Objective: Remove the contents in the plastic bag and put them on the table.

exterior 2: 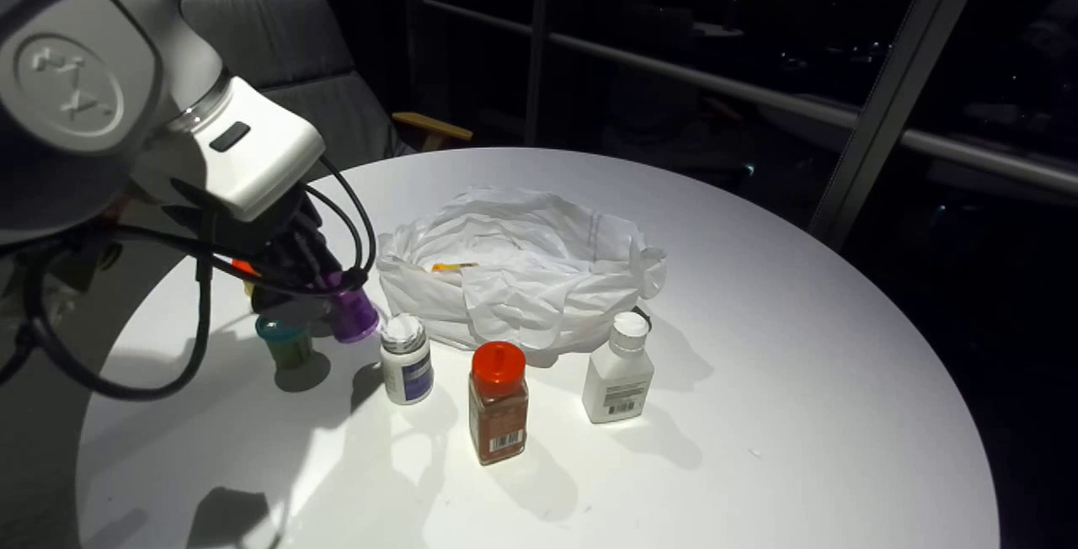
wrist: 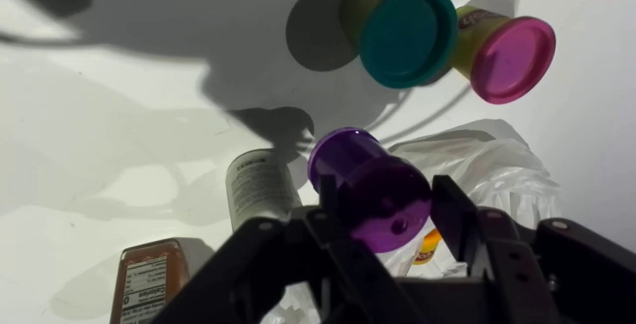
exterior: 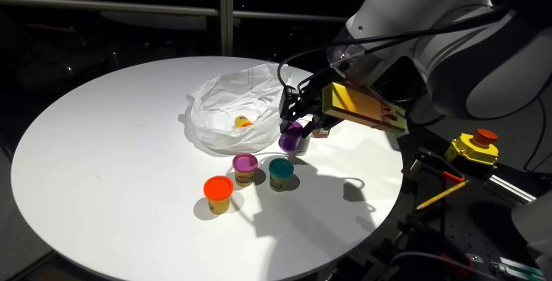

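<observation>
My gripper [exterior: 296, 129] is shut on a purple pot [wrist: 370, 180], held tilted above the white table [exterior: 108, 156], beside the bag. The crinkled plastic bag [exterior: 220, 141] lies open-mouthed on the table. A yellow pot with an orange-yellow lid [exterior: 243, 121] lies inside it; folds hide part of the bag's inside. An orange-red pot [exterior: 218, 195], a pink-lidded pot [exterior: 245, 170] and a teal-lidded pot [exterior: 280, 173] stand on the table. A white round bottle [exterior 2: 407, 364], a brown red-capped bottle [exterior 2: 498, 406] and a white square bottle [exterior 2: 619, 372] stand upright in front of the bag.
The white round bottle is close beside the held pot, also in the wrist view [wrist: 261, 187]. A yellow box with a red button [exterior: 474, 147] and a pencil [exterior: 442, 195] are on the robot's base beyond the table edge. A grey chair [exterior 2: 278, 52] stands behind the table.
</observation>
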Tool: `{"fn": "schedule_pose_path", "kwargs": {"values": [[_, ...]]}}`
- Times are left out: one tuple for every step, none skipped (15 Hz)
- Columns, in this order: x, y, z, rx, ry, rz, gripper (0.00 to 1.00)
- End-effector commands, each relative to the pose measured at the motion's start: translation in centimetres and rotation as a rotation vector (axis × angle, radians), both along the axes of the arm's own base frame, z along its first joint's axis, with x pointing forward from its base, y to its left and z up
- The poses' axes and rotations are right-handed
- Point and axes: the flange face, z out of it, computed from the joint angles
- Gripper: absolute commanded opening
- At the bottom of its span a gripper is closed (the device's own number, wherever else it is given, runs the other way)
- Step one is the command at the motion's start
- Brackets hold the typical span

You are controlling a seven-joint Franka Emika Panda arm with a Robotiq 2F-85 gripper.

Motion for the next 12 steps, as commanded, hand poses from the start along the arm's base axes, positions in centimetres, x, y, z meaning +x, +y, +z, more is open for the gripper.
{"fn": "schedule_pose_path", "kwargs": {"values": [[-0.5, -0.1, -0.1, 0.045, 0.024, 0.047, 0.25], [-0.8, -0.1, -0.7, 0.046, 0.045, 0.056, 0.25], [-1.2, -0.1, -1.2, 0.051, 0.064, 0.071, 0.25], [-1.3, 0.0, -1.9, 0.055, 0.080, 0.085, 0.25], [-1.2, 0.2, -2.8, 0.057, 0.094, 0.100, 0.25], [-1.0, 0.3, -3.4, 0.060, 0.102, 0.113, 0.25], [-0.9, 0.3, -4.0, 0.059, 0.115, 0.116, 0.25], [-0.7, 0.4, -4.3, 0.057, 0.121, 0.116, 0.25], [-0.2, 0.4, -4.9, 0.053, 0.130, 0.102, 0.25], [-0.1, 0.4, -4.7, 0.053, 0.130, 0.104, 0.72], [0.4, 0.4, -4.3, 0.054, 0.116, 0.104, 0.76], [0.5, 0.1, -3.6, 0.042, 0.107, 0.097, 0.81]]}}
